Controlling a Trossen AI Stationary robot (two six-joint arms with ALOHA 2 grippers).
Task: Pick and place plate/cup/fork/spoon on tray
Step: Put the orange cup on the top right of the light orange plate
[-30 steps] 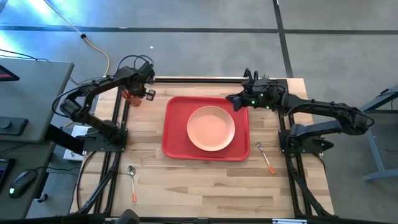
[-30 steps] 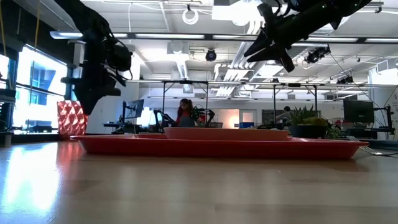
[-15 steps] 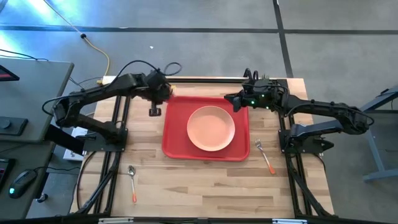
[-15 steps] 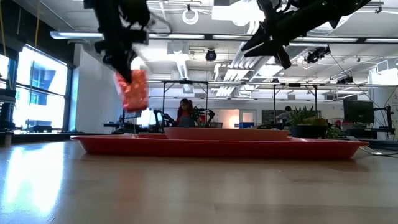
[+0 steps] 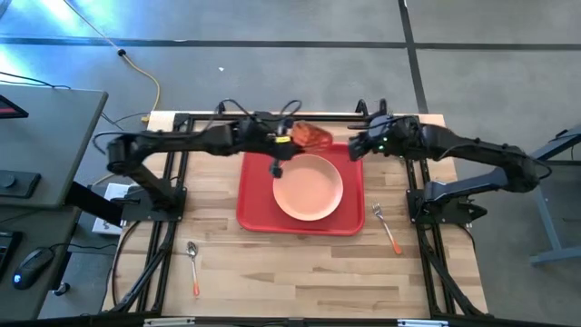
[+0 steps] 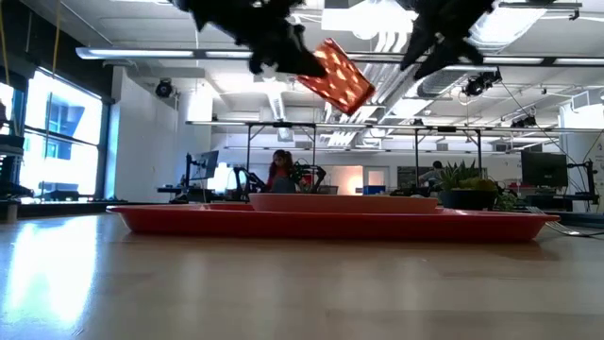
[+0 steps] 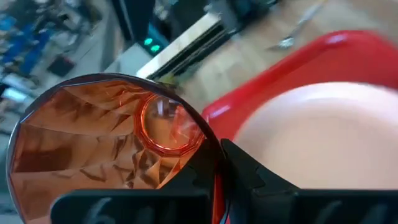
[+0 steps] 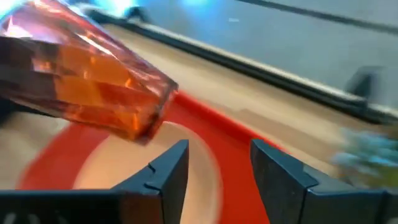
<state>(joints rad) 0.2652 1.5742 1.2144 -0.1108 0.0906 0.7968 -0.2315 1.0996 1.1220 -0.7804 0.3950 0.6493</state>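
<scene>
over the tray (image 5: 254,195), left claw (image 5: 292,135) holds the cup (image 5: 313,135) tilted.

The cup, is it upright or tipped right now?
Tipped. The cup hangs slanted in the air, held by the left gripper above the tray; the left wrist view looks straight into its mouth.

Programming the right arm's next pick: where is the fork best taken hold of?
Grip the fork at mid-handle, coming straight down from above. It lies flat on the table, beside the tray, so only its slim orange handle's sides offer purchase; set the right pincer across the handle.
</scene>
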